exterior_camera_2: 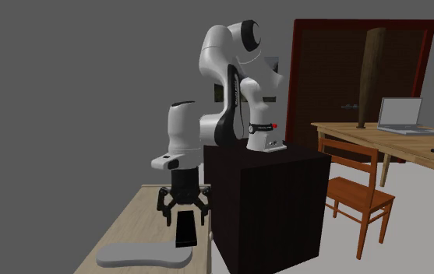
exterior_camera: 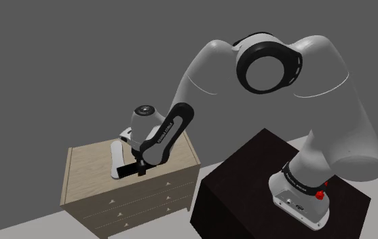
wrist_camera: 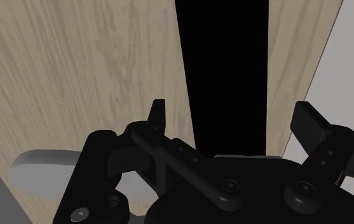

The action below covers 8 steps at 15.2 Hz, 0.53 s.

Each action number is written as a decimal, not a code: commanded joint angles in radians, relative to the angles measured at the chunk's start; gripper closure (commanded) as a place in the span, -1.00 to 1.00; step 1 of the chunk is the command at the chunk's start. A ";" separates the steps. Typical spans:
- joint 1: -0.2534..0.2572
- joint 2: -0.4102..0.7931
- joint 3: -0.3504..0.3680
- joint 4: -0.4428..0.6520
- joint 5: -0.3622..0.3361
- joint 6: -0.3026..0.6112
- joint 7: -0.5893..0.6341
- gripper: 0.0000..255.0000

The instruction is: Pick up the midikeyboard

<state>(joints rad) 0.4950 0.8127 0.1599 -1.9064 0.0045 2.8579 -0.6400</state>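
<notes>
Black two-finger claw (wrist_camera: 232,118) held spread, fingers set either side of flat black slab midikeyboard (wrist_camera: 223,57), laid on light wood-grain dresser surface (wrist_camera: 93,63); contact not discernible.

The arm (exterior_camera: 330,75) is glossy white in rounded shells, with black rings at the joints and a black forearm sleeve (exterior_camera: 163,136) lettered in white. Its base (exterior_camera: 301,200) carries red spots. The gripper (wrist_camera: 232,118) is all black, with round screws in its linkages.

Dim, even light, soft sheen on the white arm (exterior_camera: 330,68), midikeyboard (wrist_camera: 226,63) flat unshaded black, sharp throughout
</notes>
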 commanded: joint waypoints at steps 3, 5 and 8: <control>0.002 0.009 -0.001 0.004 -0.001 0.006 0.001 1.00; 0.002 0.009 -0.001 0.004 -0.001 0.005 0.000 1.00; 0.002 0.009 -0.001 0.004 -0.001 0.005 0.000 1.00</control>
<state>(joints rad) 0.4970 0.8217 0.1589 -1.9020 0.0038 2.8632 -0.6396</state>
